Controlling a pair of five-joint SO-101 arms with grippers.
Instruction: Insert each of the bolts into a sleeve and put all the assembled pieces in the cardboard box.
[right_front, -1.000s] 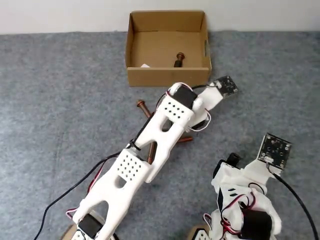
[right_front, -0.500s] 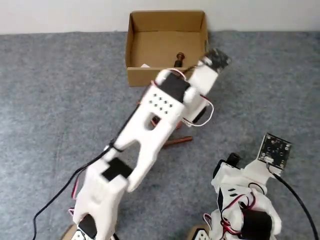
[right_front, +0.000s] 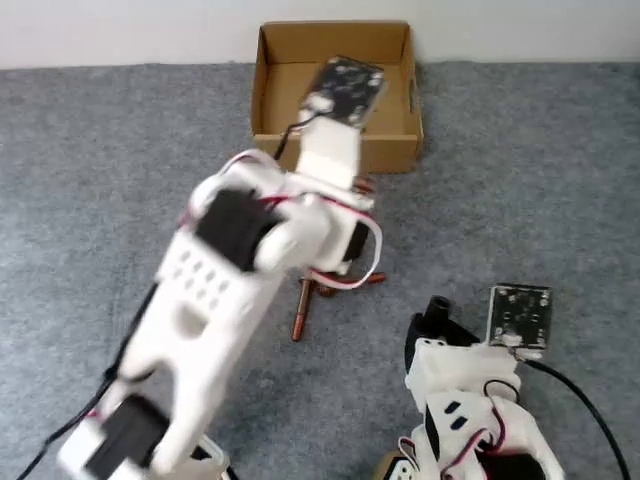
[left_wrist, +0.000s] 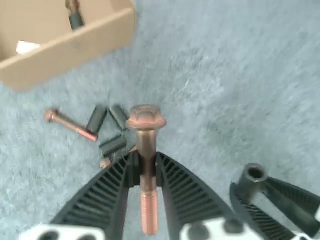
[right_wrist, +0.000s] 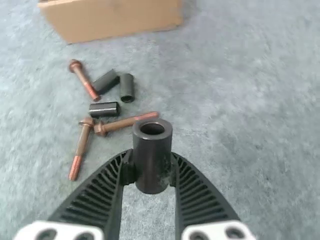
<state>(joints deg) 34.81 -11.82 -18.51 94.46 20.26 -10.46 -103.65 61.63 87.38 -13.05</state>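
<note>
Gripping the sleeve: your right gripper (right_wrist: 151, 167) has its jaws clamped on a black sleeve (right_wrist: 152, 150), open bore turned toward its wrist camera. Hold it steady as the fixed half of the mating.
Left gripper (left_wrist: 146, 164): the jaws pinch a copper bolt (left_wrist: 145, 131) on the plain shank between head and thread, lifted above the carpet (right_front: 540, 180) and near the held sleeve. This is the half to bring in.
Alignment: point the threaded end at the bore and check it from both wrist views, because a tilted shank will probably catch on the rim.
Grip limit: the fingers sit partway along the shank, so they will likely meet the sleeve before the bolt seats. Let go only once it is well in.
Loose parts: 3 bolts (right_wrist: 80, 147) and 3 sleeves (right_wrist: 104, 108) lie close together, between the arms and the box. Keep clear of them.
Cardboard box (right_front: 335, 155): farthest away, open on top, with 1 assembled piece (left_wrist: 75, 17) inside.
</note>
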